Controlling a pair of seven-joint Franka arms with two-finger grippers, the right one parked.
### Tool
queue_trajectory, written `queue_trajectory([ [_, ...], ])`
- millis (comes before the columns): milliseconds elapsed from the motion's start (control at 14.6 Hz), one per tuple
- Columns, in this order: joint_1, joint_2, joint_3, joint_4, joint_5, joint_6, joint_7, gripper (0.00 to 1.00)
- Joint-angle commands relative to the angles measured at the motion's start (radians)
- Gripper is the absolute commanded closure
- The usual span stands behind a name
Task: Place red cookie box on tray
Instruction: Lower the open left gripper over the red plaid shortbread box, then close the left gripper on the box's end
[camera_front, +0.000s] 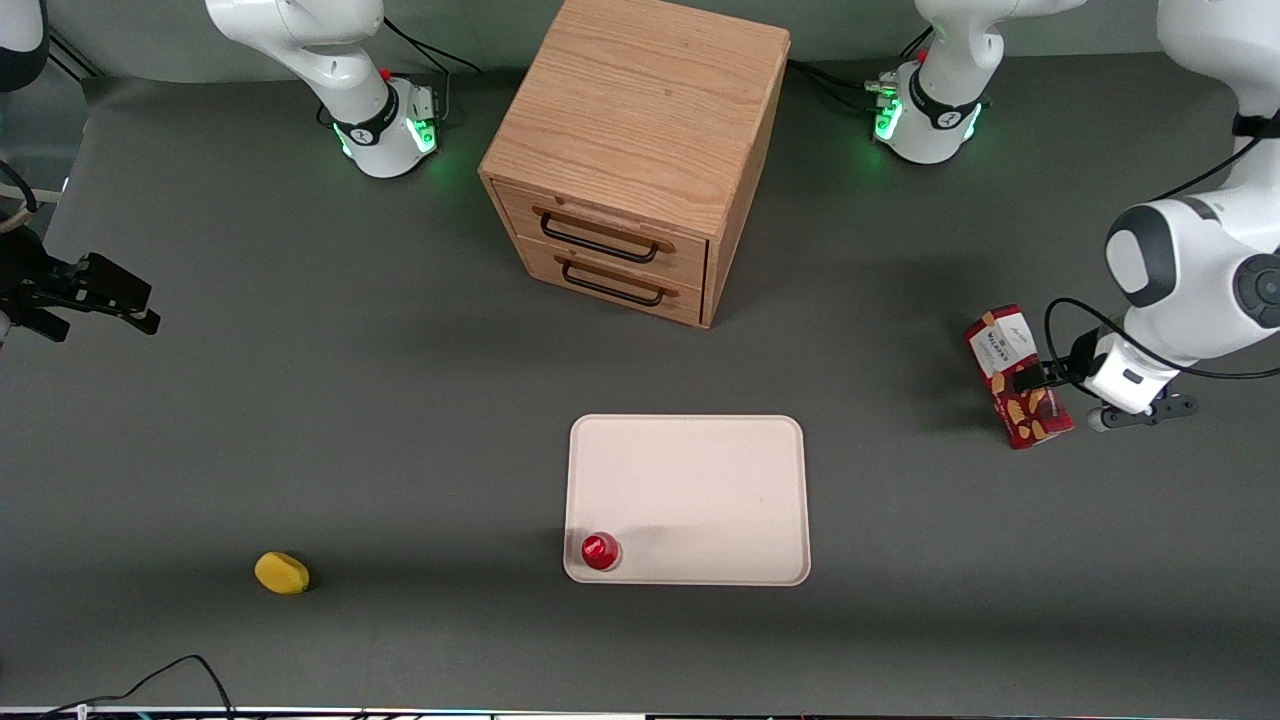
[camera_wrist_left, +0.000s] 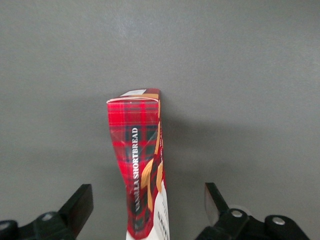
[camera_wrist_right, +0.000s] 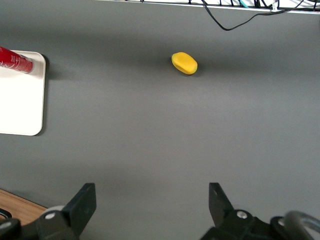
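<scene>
The red cookie box (camera_front: 1018, 375) is a long dark red carton with a white label end and rests on the grey table toward the working arm's end. In the left wrist view the red cookie box (camera_wrist_left: 140, 165) shows its tartan narrow side between the two fingers, with a gap on each side. My gripper (camera_front: 1036, 380) (camera_wrist_left: 146, 191) is open and is still above the box. The cream-white tray (camera_front: 700, 470) lies flat near the middle of the table, nearer the front camera than the box and well apart from it.
A small round red object (camera_front: 600, 551) stands on the tray's corner nearest the camera. A wooden two-drawer cabinet (camera_front: 640, 150) stands farther from the camera than the tray. A yellow object (camera_front: 281, 573) lies toward the parked arm's end.
</scene>
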Motion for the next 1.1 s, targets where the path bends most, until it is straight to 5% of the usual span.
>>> queue_trajectory([
  [0,-0.001,0.011,0.0,-0.044,-0.027,0.084,0.045,0.05],
  [137,0.004,0.02,-0.001,-0.045,-0.027,0.095,0.054,0.28],
  [344,0.007,0.023,-0.001,-0.045,-0.027,0.095,0.054,0.98],
  [824,0.002,0.008,-0.003,-0.036,-0.048,0.063,0.069,1.0],
  [1031,-0.013,-0.037,-0.008,0.1,-0.048,-0.194,0.02,1.0],
])
